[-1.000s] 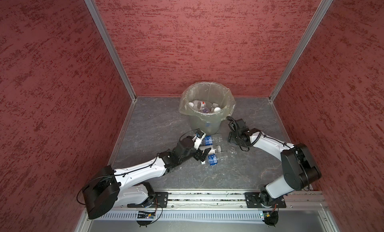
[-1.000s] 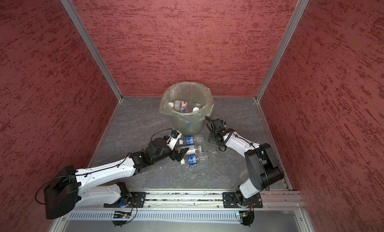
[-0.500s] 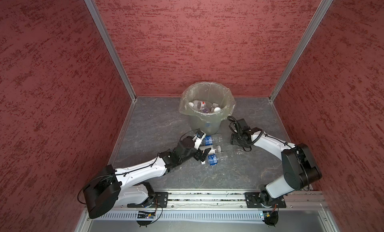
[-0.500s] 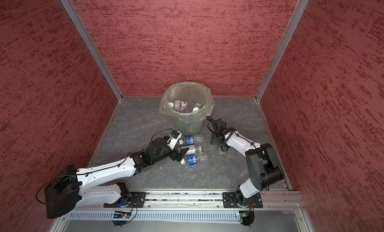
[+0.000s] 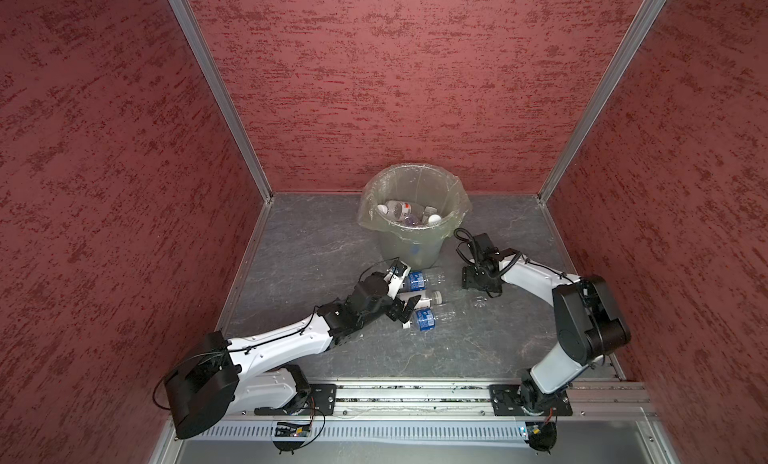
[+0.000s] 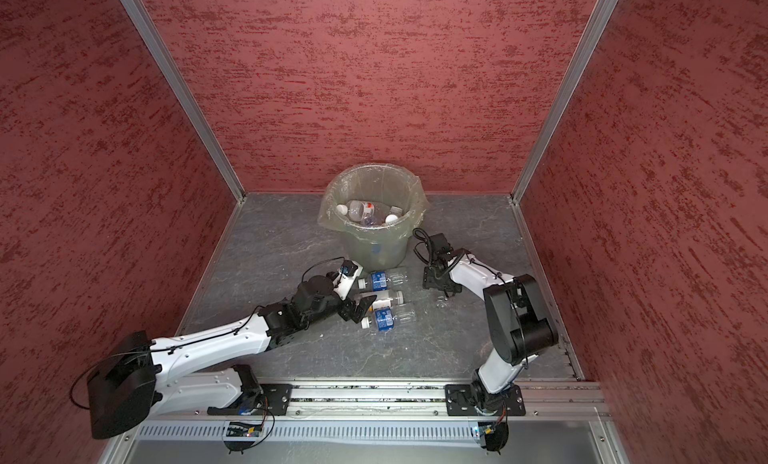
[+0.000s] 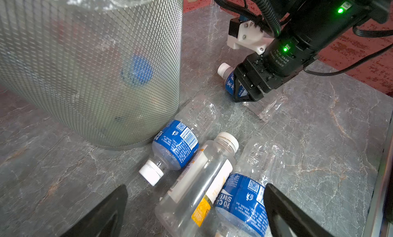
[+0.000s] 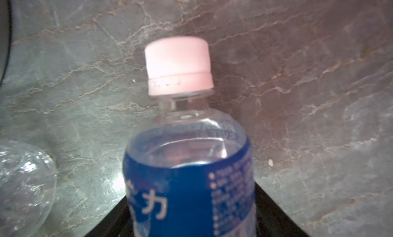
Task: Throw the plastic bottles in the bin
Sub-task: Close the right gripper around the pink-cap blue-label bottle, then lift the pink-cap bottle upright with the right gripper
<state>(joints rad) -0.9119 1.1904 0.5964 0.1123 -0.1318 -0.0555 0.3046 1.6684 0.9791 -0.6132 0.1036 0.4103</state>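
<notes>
R wrist cam, unlike top views, shows R gripper (image 8: 191, 195) straddling blue-label bottle (image 8: 187, 174); L gripper (image 7: 194, 191) spread wide.

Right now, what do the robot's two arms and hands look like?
The left arm and right arm have white shells and black joints. The left hand and right hand are black. Black cables loop at each wrist; green lights glow on the right one.
</notes>
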